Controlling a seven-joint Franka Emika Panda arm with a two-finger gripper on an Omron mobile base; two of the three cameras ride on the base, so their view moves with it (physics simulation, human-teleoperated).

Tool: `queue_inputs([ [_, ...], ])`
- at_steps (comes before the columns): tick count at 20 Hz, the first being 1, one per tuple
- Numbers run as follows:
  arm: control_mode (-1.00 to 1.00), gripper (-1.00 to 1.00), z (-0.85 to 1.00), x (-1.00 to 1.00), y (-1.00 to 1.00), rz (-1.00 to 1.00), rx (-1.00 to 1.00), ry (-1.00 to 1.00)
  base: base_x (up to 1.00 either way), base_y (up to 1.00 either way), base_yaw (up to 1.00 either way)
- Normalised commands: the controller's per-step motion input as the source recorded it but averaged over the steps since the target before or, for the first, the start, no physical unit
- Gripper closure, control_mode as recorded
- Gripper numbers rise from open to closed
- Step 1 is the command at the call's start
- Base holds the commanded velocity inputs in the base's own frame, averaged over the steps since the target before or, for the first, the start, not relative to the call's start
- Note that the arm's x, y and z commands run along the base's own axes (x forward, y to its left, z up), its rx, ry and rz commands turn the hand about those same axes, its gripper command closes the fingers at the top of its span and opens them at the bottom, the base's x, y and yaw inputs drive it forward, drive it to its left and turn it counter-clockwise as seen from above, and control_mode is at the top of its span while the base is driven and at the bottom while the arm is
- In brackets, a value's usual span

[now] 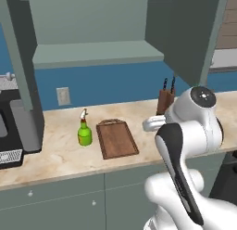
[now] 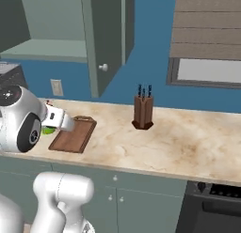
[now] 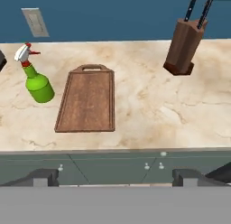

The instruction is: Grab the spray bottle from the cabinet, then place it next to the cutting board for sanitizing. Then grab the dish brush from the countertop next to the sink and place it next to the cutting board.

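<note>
Landmark: cutting board (image 3: 88, 100), flat on countertop (image 3: 158, 110), handle loop toward wall. Spray bottle (image 3: 36, 81) upright on countertop just left of board, not touching; green body, white-and-red nozzle; label not readable. Knife block (image 3: 183, 47) right of board, well apart, near wall. Wall outlet (image 3: 34, 21) above and left of board. Cabinet (image 1: 92, 50) above board, doors open. Gripper (image 3: 115, 178) pulled back from board over counter edge, fingers spread wide apart, nothing between them.
</note>
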Motion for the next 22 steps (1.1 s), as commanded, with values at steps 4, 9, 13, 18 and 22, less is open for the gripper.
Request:
queue_inputs([
  [4,1.00,-1.00,0.00,0.00,0.00,0.00,0.00,0.00,-1.00,-0.47,-0.20],
  [9,1.00,-1.00,0.00,0.00,0.00,0.00,0.00,0.00,-0.30,-0.77,-0.43],
  [13,1.00,-1.00,0.00,0.00,0.00,0.00,0.00,0.00,0.02,-0.82,-0.54],
  [18,1.00,-1.00,0.00,0.00,0.00,0.00,0.00,0.00,0.49,-0.86,-0.33],
  [22,1.00,-1.00,0.00,0.00,0.00,0.00,0.00,0.00,0.94,-1.00,0.00],
])
